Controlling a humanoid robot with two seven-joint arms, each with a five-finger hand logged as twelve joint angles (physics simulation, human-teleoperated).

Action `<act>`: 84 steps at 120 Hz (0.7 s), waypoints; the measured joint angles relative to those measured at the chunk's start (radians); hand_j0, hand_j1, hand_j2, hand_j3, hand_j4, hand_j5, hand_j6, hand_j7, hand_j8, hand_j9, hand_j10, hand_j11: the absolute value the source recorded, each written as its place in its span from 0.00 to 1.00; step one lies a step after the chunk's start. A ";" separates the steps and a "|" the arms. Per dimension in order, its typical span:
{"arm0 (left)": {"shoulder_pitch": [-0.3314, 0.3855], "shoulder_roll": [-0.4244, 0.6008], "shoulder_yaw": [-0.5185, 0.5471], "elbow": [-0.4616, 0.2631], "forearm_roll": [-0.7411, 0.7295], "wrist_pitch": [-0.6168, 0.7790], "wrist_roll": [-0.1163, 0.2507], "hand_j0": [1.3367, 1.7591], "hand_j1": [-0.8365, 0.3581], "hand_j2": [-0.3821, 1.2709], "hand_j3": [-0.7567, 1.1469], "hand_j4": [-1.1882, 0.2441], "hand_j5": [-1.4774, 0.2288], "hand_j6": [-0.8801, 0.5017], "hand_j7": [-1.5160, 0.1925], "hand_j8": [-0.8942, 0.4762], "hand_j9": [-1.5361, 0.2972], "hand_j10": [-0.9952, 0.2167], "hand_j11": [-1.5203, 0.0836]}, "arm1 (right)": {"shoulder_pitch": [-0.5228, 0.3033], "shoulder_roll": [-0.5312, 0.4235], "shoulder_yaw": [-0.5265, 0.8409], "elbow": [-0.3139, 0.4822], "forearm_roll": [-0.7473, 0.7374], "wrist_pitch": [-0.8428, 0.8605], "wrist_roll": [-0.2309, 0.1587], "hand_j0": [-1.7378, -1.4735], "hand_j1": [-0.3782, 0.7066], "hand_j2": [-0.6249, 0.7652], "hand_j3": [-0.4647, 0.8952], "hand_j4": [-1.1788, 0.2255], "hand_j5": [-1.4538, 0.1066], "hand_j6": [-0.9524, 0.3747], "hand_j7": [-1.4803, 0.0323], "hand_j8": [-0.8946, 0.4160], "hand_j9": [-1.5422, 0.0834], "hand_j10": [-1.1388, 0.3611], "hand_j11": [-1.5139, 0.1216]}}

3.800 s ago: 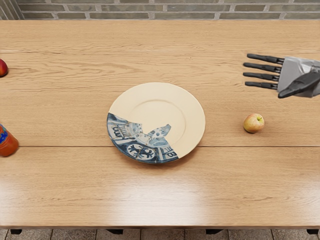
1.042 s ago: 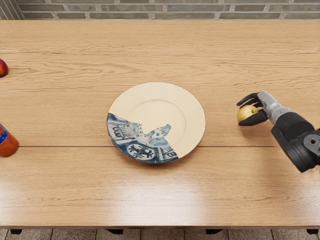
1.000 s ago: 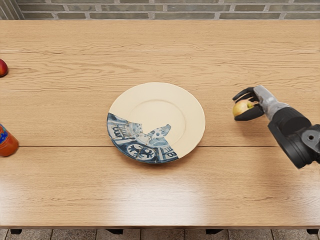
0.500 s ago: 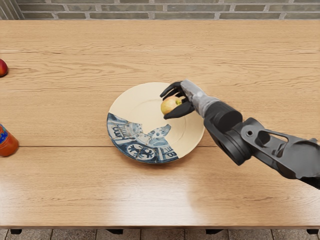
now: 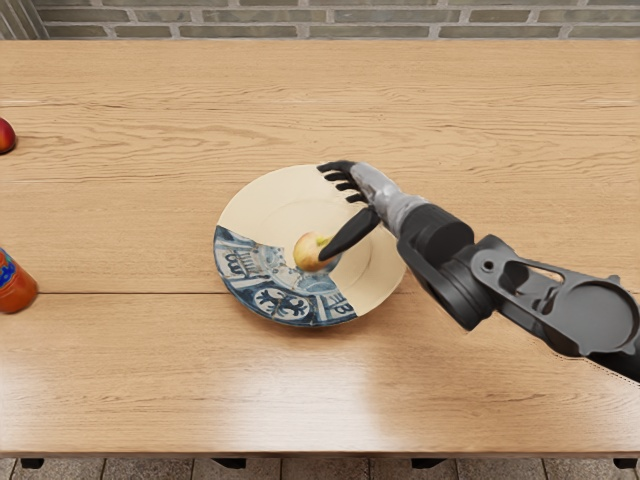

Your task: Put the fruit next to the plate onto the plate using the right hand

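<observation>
Head view shows you one plate (image 5: 262, 205) with one apple (image 5: 311, 251) lying in it, beside the blue pattern. Your right hand (image 5: 363, 202) hangs over the plate, fingers spread, holding nothing. One red fruit (image 5: 5, 135) and one bottle (image 5: 13, 283) sit at the worktop's (image 5: 450, 100) left edge.

Plate (image 5: 290, 200) sits at the centre of the table (image 5: 320, 380). Apple (image 5: 311, 251) lies on the plate, toward its front. Right hand (image 5: 358, 203) is over the plate's right part, just behind and right of the apple. Bottle (image 5: 12, 283) stands at the left edge, with another fruit (image 5: 5, 135) well behind it.
</observation>
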 joint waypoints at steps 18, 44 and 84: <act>0.000 0.000 0.000 0.000 0.000 0.000 0.000 0.76 0.99 0.23 0.40 0.83 0.87 0.64 0.89 0.65 0.84 0.82 0.95 | -0.049 -0.062 0.265 0.005 0.099 0.424 0.000 0.31 0.13 0.46 0.34 0.76 0.83 0.64 0.88 0.63 0.85 0.69 0.83; 0.000 0.000 0.000 0.000 0.000 0.000 0.000 0.76 0.99 0.23 0.40 0.83 0.87 0.64 0.89 0.65 0.84 0.82 0.95 | -0.315 -0.104 0.642 -0.027 0.585 0.928 0.000 0.30 0.08 0.45 0.34 0.80 0.88 0.68 0.93 0.65 0.90 0.73 0.88; 0.001 0.000 0.000 0.000 -0.001 0.000 0.000 0.76 0.99 0.23 0.40 0.83 0.87 0.64 0.89 0.65 0.84 0.82 0.95 | -0.639 -0.172 1.011 -0.162 0.921 1.018 0.000 0.30 0.06 0.45 0.34 0.82 0.91 0.70 0.95 0.66 0.92 0.74 0.90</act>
